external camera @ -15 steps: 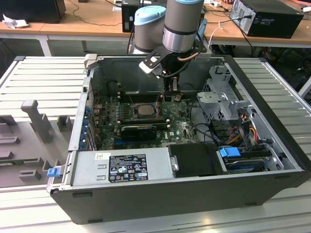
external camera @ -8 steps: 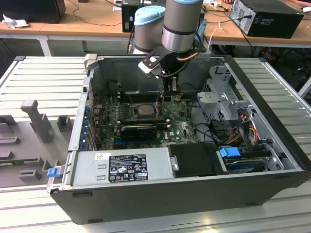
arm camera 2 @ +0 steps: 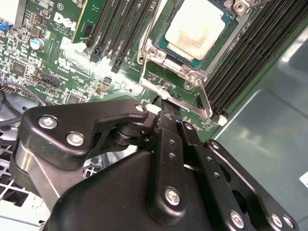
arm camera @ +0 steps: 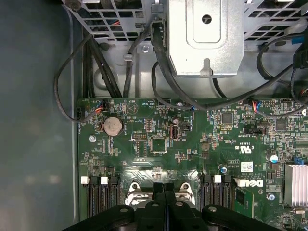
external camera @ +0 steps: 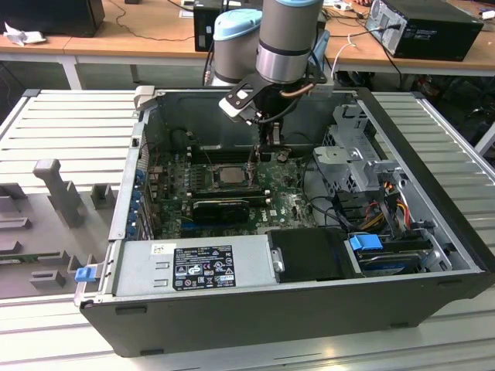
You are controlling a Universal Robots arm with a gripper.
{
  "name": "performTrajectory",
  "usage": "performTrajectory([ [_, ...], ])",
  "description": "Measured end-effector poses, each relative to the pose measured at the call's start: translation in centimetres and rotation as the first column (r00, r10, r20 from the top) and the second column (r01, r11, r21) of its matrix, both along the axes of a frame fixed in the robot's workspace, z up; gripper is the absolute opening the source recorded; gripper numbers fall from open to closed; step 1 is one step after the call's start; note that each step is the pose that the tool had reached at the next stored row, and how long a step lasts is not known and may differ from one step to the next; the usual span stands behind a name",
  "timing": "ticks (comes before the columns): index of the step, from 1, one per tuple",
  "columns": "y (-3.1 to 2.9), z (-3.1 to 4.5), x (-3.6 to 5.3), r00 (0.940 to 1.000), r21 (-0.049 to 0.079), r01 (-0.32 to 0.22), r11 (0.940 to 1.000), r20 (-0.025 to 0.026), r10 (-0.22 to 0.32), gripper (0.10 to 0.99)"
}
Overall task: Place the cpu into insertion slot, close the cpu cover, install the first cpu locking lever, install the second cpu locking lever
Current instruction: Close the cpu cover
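Arm reaches down into open PC case (external camera: 452, 232). Gripper (external camera: 254, 173) clenched, fingers pressed together, nothing visible between them in both wrist views (arm camera 2: 165, 107) (arm camera: 164, 188). In the exterior view the tips sit at 3 o'clock of the cpu (external camera: 230, 175), just beside it, low over the motherboard (arm camera: 159, 144).

Cpu seated in insertion slot (external camera: 210, 176), pale face up (arm camera 2: 196, 30). Cpu cover (arm camera 2: 169, 61) stands open at the socket's edge, leaving the chip uncovered. Wire locking lever (arm camera 2: 206, 98) runs along the socket edge near the fingertips; can't tell if it is latched. Black memory slots (arm camera 2: 250, 53) flank the socket.
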State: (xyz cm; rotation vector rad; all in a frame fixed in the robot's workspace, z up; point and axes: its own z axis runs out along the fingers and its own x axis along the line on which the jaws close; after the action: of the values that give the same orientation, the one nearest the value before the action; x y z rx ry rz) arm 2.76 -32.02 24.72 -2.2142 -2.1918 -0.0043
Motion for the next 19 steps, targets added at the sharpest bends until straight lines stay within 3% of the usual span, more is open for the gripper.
performTrajectory([
  [10,0.0,0.0,-0.56,1.0,0.0,0.0,1.0,0.0,0.0,0.106],
  [13,0.0,0.0,-2.27,1.0,0.0,0.0,1.0,0.0001,0.0,0.106],
  [15,0.01,-0.1,-2.84,1.0,0.0,0.0,1.0,0.0001,0.0,0.106],
  [19,0.03,-1.39,-4.22,1.0,0.0,0.0,1.0,0.0,0.0,0.106],
])
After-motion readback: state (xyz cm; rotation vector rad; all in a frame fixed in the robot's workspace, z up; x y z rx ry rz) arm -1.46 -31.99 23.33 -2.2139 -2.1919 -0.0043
